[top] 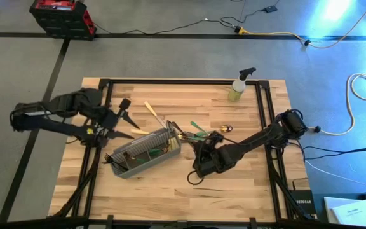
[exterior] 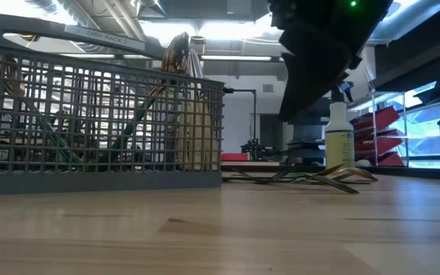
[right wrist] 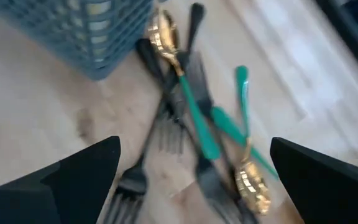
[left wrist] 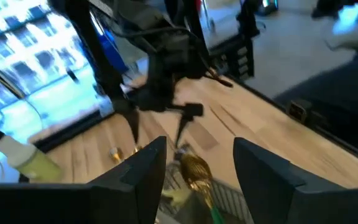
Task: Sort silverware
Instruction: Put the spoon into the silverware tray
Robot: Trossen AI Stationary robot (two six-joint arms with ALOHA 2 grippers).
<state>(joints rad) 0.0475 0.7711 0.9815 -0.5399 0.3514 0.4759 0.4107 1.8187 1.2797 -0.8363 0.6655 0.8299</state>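
Note:
A loose pile of silverware [top: 192, 131] [right wrist: 185, 106] lies on the wooden table right of the grey mesh caddy [top: 142, 156] [exterior: 98, 114]: dark forks and gold-headed spoons with green handles. More pieces stand in the caddy, among them a gold spoon [left wrist: 194, 171] and cream handles [top: 152, 113] at its right end. My right gripper [top: 203, 141] [right wrist: 195, 142] hangs open just above the pile, touching nothing. My left gripper [top: 127, 113] [left wrist: 199, 142] is open in the air at the caddy's far left, with nothing between its fingers.
A yellow-green spray bottle [top: 239, 86] [exterior: 339, 137] stands near the table's far edge, right of centre. One gold piece [top: 227, 128] lies apart, right of the pile. Black frame rails [top: 262, 108] run along the table's sides. Bare wood lies in front of the caddy.

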